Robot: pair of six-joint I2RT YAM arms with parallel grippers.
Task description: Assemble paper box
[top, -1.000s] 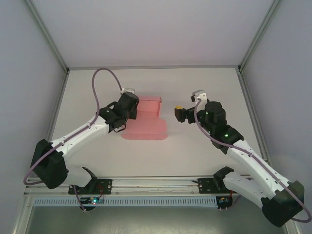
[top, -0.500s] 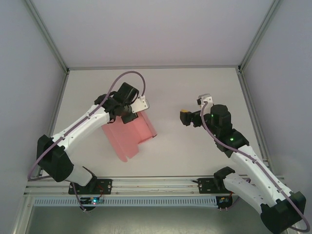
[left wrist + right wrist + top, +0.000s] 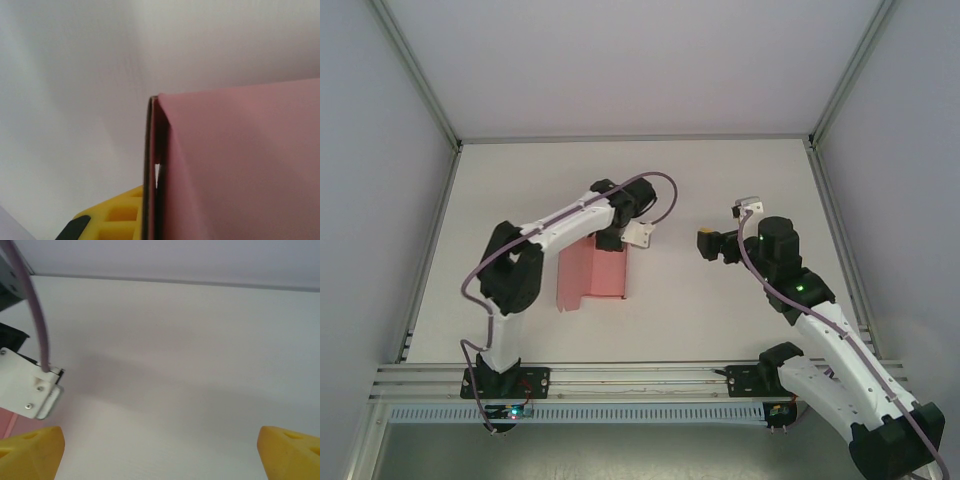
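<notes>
The pale matte surface (image 3: 720, 180) spreads under both arms. The white-and-black left arm (image 3: 545, 228) reaches in from the left of the pink thin-card paper box (image 3: 595, 272) and bends over its far edge. The white-and-black right arm (image 3: 815, 310) stands well to the right of the paper box. The paper box itself is a partly folded sheet with a lighter strip along its left side; whether its near end rests on the surface cannot be told. At its far edge the left gripper (image 3: 611, 238) is clamped tight on the card. From the left wrist, the card's (image 3: 240, 165) edge is pinched against a yellow ribbed finger (image 3: 117, 220). The right gripper (image 3: 708, 243) hovers apart from the paper box on its right, pointing toward it, spread wide and holding nothing, its yellow fingers (image 3: 30, 450) far apart. A white metal camera bracket (image 3: 640, 234) sits just right of the box's far corner, with a thin purple cable (image 3: 665, 195) looping beyond it.
</notes>
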